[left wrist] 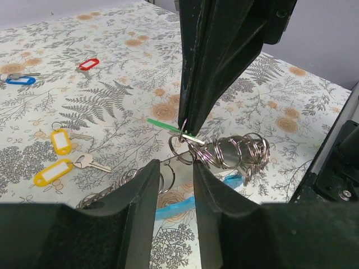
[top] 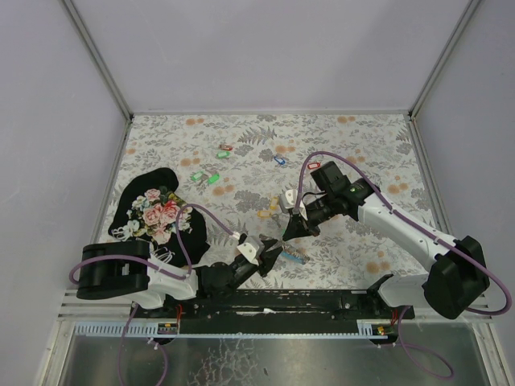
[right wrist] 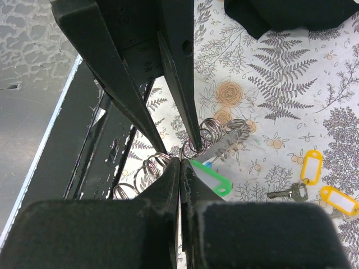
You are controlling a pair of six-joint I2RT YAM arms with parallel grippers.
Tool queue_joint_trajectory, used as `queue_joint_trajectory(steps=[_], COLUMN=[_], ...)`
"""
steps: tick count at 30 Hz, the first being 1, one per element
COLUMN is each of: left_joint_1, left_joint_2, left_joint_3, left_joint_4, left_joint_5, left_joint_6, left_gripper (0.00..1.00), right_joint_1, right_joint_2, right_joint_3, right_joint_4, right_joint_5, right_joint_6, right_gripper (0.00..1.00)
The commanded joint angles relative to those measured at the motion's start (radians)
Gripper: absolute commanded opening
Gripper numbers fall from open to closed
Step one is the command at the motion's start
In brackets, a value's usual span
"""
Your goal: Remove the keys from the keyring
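The keyring (left wrist: 224, 151), a grey strap with a blue section (left wrist: 174, 204) and several metal split rings on it, hangs between both grippers well above the table; it shows small in the top view (top: 294, 257). My left gripper (left wrist: 175, 165) is closed narrowly on the strap's rings. My right gripper (right wrist: 180, 159) is shut on the small ring of the green key tag (right wrist: 216, 178), next to the strap. In the left wrist view the tag (left wrist: 164, 125) shows edge-on below the right gripper (left wrist: 187, 130). The grippers (top: 272, 251) (top: 287, 232) nearly touch.
Two yellow tags (left wrist: 60, 140) (left wrist: 53, 171) and a metal key (left wrist: 92, 162) lie close by. Red (top: 225, 149), green (top: 197, 175) and blue (top: 280, 160) tags lie farther back. A black floral cloth (top: 157, 213) lies at the left. The table's near edge rail (top: 273, 301) is on the near side of the grippers.
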Motion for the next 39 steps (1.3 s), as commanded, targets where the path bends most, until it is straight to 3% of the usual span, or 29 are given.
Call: queue_joint_trajectory(steps=[1,11,30,39], left_joint_1=[0.004,0.004,0.004,0.005], left_joint_2=[-0.015,-0.021,-0.004,-0.033], left_joint_3=[0.014,0.022,0.035,0.018], left_joint_4=[0.049,0.060,0.076,0.059], left_joint_5=[-0.045,-0.040,-0.122,-0.132], left_joint_6=[0.003,0.022,0.064,0.073], left_gripper=[0.30,0.32,0.30,0.23], right_joint_1=[0.000,0.006,0.041,0.042], right_joint_2=[0.002,0.011,0.024,0.019], right_joint_3=[0.019,0.005,0.005,0.012], right_joint_4=[0.027,0.112,0.135,0.132], right_joint_5=[-0.062,-0.034,-0.044,-0.022], right_joint_6=[0.022,0.121,0.153,0.155], right_gripper=[0.00,0.00,0.00,0.00])
